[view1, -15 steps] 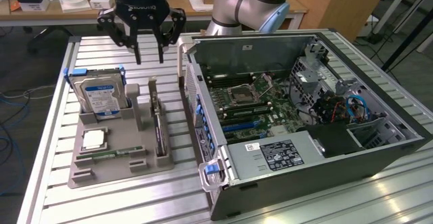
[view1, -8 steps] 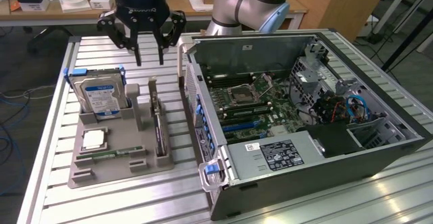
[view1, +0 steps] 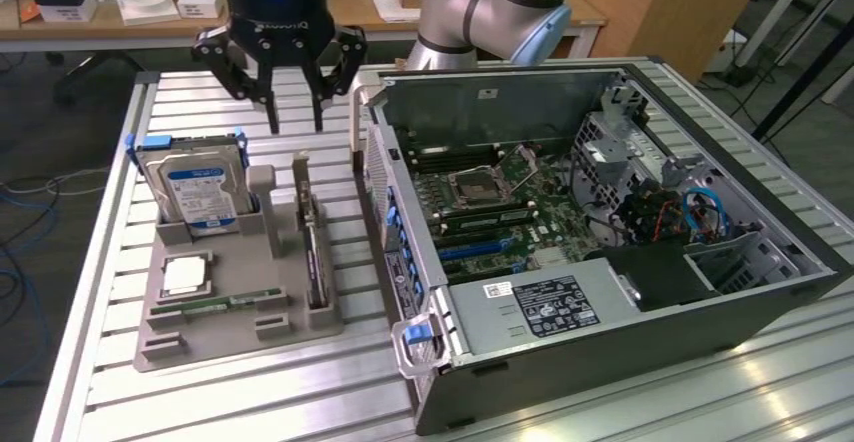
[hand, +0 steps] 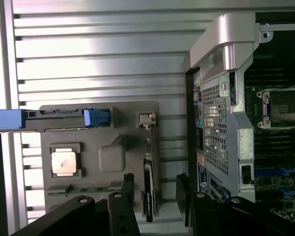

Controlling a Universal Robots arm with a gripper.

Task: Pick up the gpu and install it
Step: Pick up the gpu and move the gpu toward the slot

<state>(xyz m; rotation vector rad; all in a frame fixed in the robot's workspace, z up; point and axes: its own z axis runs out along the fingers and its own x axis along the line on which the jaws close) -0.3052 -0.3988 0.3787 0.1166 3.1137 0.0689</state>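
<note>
The gpu [view1: 311, 247] is a thin dark card standing on edge in a slot of the grey holder tray [view1: 214, 337], its silver bracket [view1: 302, 174] at the far end. My gripper [view1: 296, 122] hangs open above the tray's far end, higher than the card and not touching it. In the wrist view the gpu [hand: 148, 189] runs between my two black fingers [hand: 129, 186], which stand on either side of it with a gap; the gripper [hand: 155, 189] holds nothing.
A silver hard drive [view1: 200, 194] with blue tabs stands in the tray, with a processor chip [view1: 184, 275] and a green memory stick [view1: 220, 302] beside it. The open computer case [view1: 601, 232] lies on the exterior view's right, its wall [hand: 221, 128] close to the gpu.
</note>
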